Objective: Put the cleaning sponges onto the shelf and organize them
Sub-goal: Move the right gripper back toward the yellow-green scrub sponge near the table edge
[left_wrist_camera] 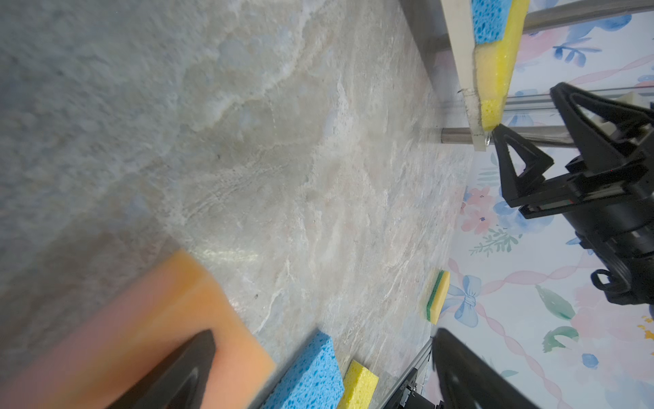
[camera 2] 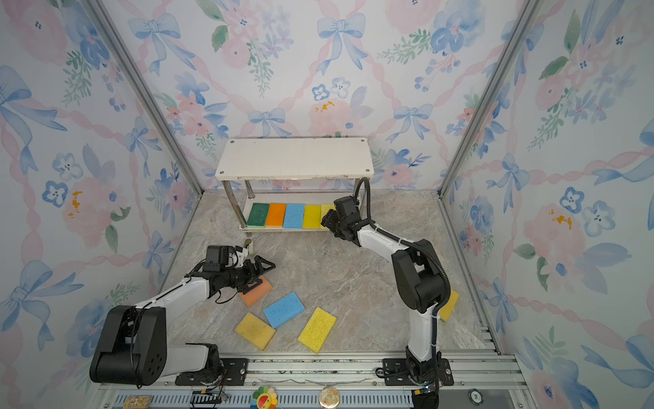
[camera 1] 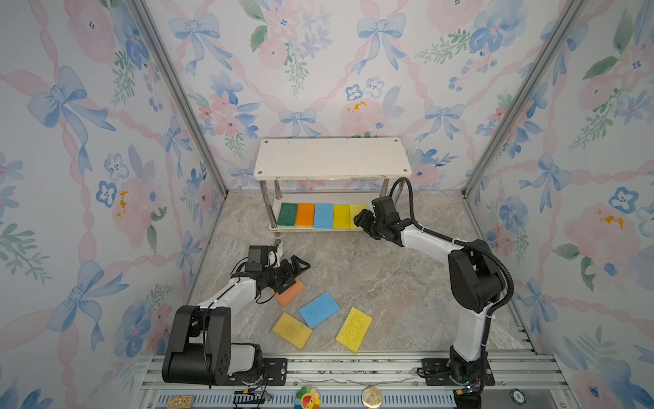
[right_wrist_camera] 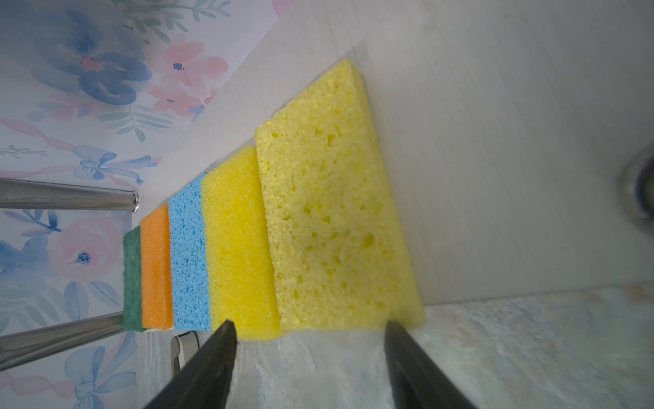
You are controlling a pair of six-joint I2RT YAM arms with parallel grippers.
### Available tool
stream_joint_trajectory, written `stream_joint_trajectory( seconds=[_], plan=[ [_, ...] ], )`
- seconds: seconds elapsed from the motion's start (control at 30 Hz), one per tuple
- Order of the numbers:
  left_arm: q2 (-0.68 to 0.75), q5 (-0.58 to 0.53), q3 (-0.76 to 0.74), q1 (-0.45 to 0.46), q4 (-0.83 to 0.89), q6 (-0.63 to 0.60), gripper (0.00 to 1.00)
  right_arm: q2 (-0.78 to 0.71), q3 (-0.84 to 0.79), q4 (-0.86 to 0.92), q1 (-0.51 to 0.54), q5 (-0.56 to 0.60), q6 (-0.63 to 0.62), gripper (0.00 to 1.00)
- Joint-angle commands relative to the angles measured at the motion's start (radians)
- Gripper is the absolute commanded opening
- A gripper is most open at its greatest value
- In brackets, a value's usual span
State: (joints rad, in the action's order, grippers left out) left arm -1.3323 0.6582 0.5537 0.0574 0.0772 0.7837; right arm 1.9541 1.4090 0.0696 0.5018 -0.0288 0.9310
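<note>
Nearest the front of the table [camera 1: 382, 283] there was a dull yellow sponge [camera 1: 292, 331] and a bright yellow sponge [camera 1: 354, 329] lying flat, with a loose blue sponge [camera 1: 319, 309] just behind and between them. Off to the right, a yellow-and-green sponge [camera 2: 450, 304] peeked out from behind the right arm. A bit farther in, the left claw [camera 1: 300, 272] hung wide open over the peach sponge [camera 1: 291, 292]. One finger [left_wrist_camera: 184, 368] overlapped that sponge in the left wrist view, but I couldn't tell if it touched. At the far wall, the shelf [camera 1: 332, 157] had five on its lower board, left to right: green sponge [camera 1: 287, 214], orange sponge [camera 1: 305, 215], shelved blue sponge [camera 1: 323, 216], mid yellow sponge [camera 1: 341, 216], pale yellow sponge [right_wrist_camera: 329, 198]. The right claw [right_wrist_camera: 308, 325] had its fingers apart and held nothing, tips right at the pale one's near end.
</note>
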Motion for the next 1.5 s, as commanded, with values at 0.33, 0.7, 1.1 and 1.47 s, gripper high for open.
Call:
stream_joint_trajectory(
  seconds=[0.33, 0.7, 1.1, 1.47],
  plan=[
    [0.063, 0.04, 0.019, 0.021, 0.03, -0.055, 0.98, -0.32, -0.19, 0.323, 0.16, 0.06, -0.04, 0.74],
    [0.039, 0.025, 0.042, 0.099, 0.029, -0.066, 0.98, -0.755, -0.432, 0.996, -0.137, 0.163, 0.11, 0.98],
    [0.002, 0.011, 0.089, 0.131, 0.029, -0.058, 0.98, -0.852, -0.511, 1.099, -0.729, 0.193, -0.074, 0.97],
    [-0.04, 0.026, 0.145, 0.131, 0.03, -0.043, 0.98, -0.613, -0.511, 0.951, -0.958, 0.148, -0.3, 0.97]
  ],
)
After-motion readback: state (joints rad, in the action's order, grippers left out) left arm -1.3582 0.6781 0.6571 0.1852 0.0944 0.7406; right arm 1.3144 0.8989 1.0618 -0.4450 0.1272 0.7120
